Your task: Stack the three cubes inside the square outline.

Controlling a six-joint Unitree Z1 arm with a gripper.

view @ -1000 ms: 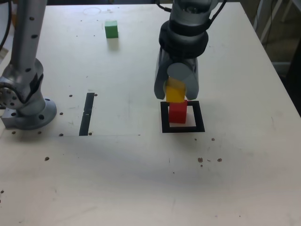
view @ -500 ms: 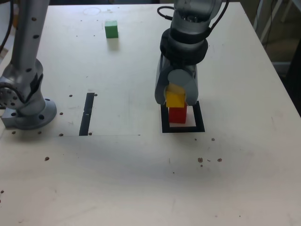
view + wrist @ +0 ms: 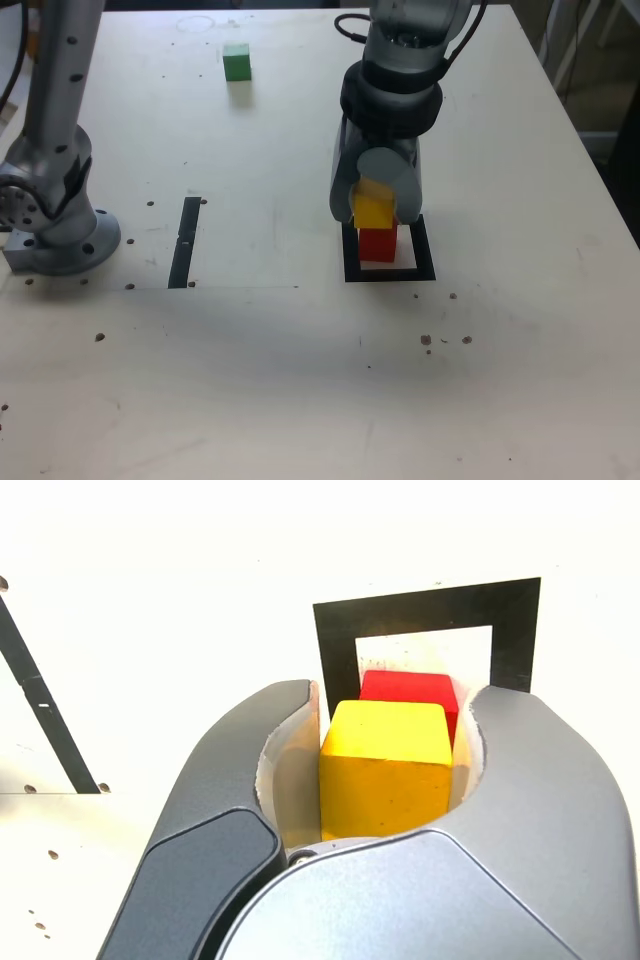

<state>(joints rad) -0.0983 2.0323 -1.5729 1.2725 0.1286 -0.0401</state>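
While the arm reaches steeply down over the square outline [image 3: 389,250] in the exterior view, its gripper [image 3: 374,205] pinches the yellow cube [image 3: 373,210] atop the red cube [image 3: 377,243] inside that outline; the green cube [image 3: 236,61] sits well apart. From the wrist view, both jaws flank the yellow cube [image 3: 385,768], the red cube [image 3: 408,692] within the outline [image 3: 420,615].

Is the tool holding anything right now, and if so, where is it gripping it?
Yes. The tool is shut on the yellow cube, pinching its two opposite side faces, just above the red cube inside the square outline.
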